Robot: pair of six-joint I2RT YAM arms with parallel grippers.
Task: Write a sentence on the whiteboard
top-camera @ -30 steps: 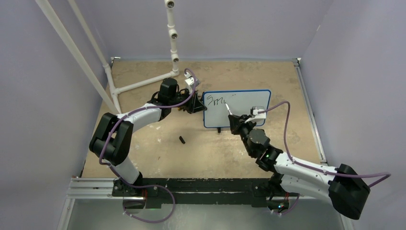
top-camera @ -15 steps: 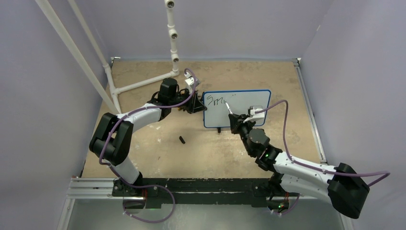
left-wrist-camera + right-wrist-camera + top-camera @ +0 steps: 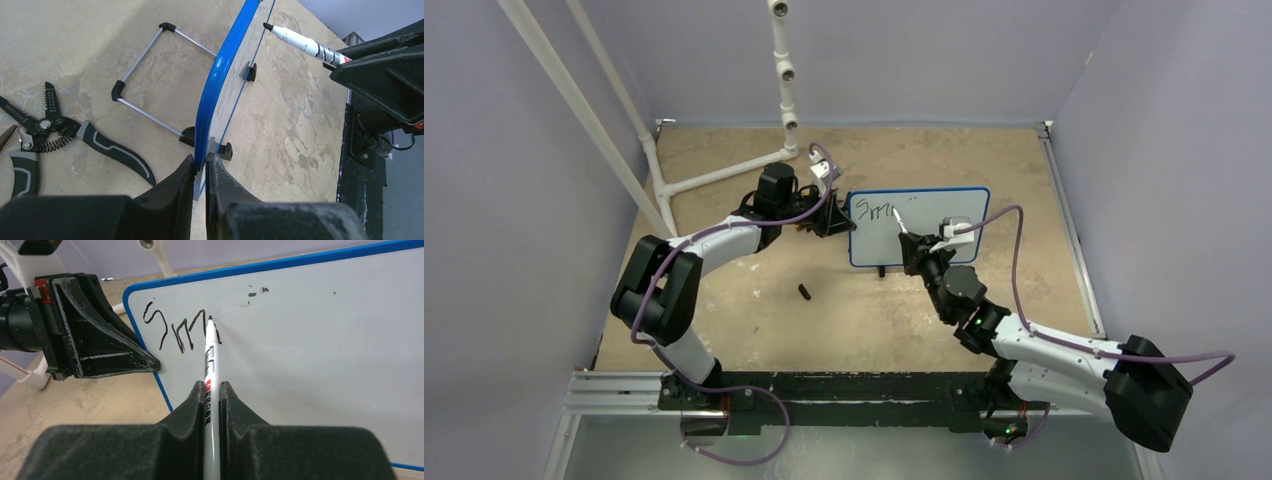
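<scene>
Okay, right gripper (image 3: 212, 387) is clamping narrow on a slim white cylindrical marker (image 3: 209, 352) with black tip and red print, its blocky matte black fingers pinching the barrel from both sides. The marker is pointing up and away from the wrist, and its tip is looking to be touching the small rectangular whiteboard (image 3: 310, 335) with thin blue rounded-corner frame, right at the end of the last stroke. The thin black handwritten sentence (image 3: 175, 330) is reading only "Sm" plus a partial stroke, sitting in the upper left corner of the glossy white face. The right arm is reaching forward from its base, elbow low, wrist facing the board from the near side.

On the other side, left gripper (image 3: 200, 167) is pinching the whiteboard's left edge, jaws nearly closed on the blue rim. The left arm is curling in from the left, forearm running low.

The whiteboard is standing upright near mid-table on small black feet, with a silver wire stand (image 3: 150, 116) with black end caps lying flat behind it. Black-handled wire strippers (image 3: 50, 135) with a coil spring are lying beside that stand on the tan, mottled table (image 3: 874, 310). A small black piece (image 3: 805, 292) is lying near the left gripper, apart from the board.
</scene>
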